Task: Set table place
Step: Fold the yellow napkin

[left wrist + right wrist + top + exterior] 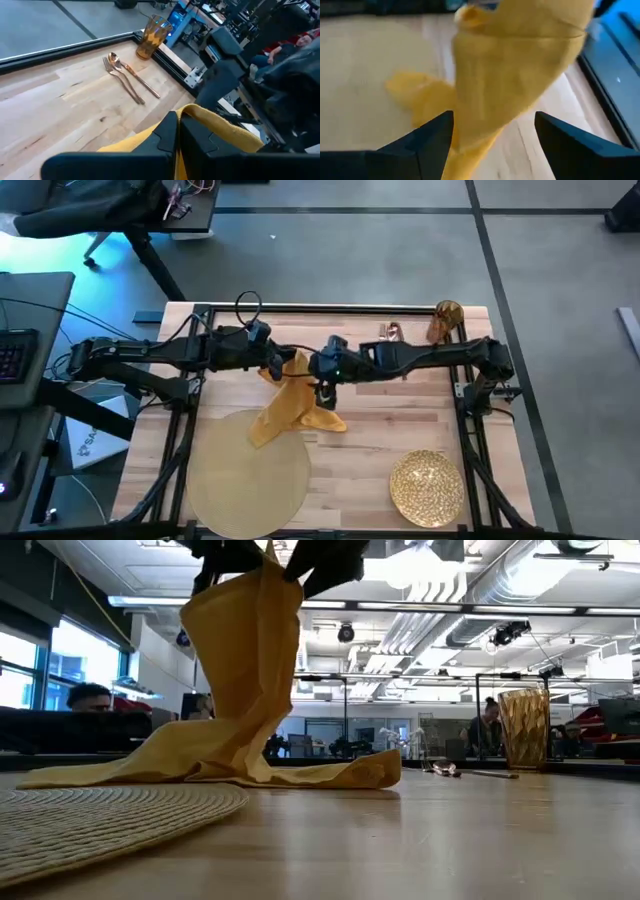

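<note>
The mustard-yellow napkin (288,408) hangs from my left gripper (274,366), which is shut on its top above the table's middle. The napkin's lower part (210,765) lies crumpled on the wood, one end reaching the round tan placemat (248,472). My right gripper (495,125) is open, one finger on either side of the hanging napkin (515,65). The gold plate (427,487) lies at the near right. The amber glass (445,320) and the copper cutlery (127,75) are at the far right. My left gripper pinches the napkin's top, a bunched fold (212,120), between its two fingers (167,137). The cloth hangs slack below them, its upper part lifted and its lower end (330,772) on the table. Whether my right gripper touches the napkin, I cannot tell.
The table (400,415) is light wood with a black frame around its edge. Bare wood lies between the napkin and the plate. Desks, chairs and people show in the room beyond the far edge.
</note>
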`<state>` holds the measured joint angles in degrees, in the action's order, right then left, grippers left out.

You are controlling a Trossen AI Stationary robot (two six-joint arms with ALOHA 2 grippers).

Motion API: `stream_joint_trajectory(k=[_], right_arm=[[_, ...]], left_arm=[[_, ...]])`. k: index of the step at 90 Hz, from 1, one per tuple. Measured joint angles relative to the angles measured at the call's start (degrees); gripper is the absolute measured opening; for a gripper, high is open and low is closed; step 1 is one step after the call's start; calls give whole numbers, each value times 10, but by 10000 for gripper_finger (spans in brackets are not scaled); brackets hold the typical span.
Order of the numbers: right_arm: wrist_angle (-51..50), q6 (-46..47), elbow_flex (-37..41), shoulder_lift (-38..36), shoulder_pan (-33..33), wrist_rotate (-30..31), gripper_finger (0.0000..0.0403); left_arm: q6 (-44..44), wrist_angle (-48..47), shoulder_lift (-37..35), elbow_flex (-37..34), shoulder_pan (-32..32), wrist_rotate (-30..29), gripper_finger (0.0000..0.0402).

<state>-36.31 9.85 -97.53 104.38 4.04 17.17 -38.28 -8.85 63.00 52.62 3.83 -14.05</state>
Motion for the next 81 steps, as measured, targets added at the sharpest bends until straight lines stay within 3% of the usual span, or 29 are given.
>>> stream_joint_trajectory(k=[11, 21, 38, 43, 55, 69, 81], right_arm=[[9, 54, 18, 0, 0, 51, 246], [8, 67, 27, 0, -4, 99, 201], [-9, 27, 21, 2, -37, 74, 43], [-26, 4, 4, 2, -48, 50, 15], [-91, -30, -66, 0, -77, -28, 2], [-121, -43, -120, -3, -113, -148, 0], [-124, -16, -95, -1, -131, -167, 0]], left_arm=[[12, -1, 0, 0, 0, 17, 0], [24, -1, 0, 0, 0, 38, 0], [62, -6, -4, 0, 0, 85, 0], [83, -11, -12, 0, -3, 98, 0], [138, -73, -37, 0, -10, 132, 1], [180, -219, -45, 0, -22, 171, 26], [179, -274, -45, 0, -25, 155, 79]])
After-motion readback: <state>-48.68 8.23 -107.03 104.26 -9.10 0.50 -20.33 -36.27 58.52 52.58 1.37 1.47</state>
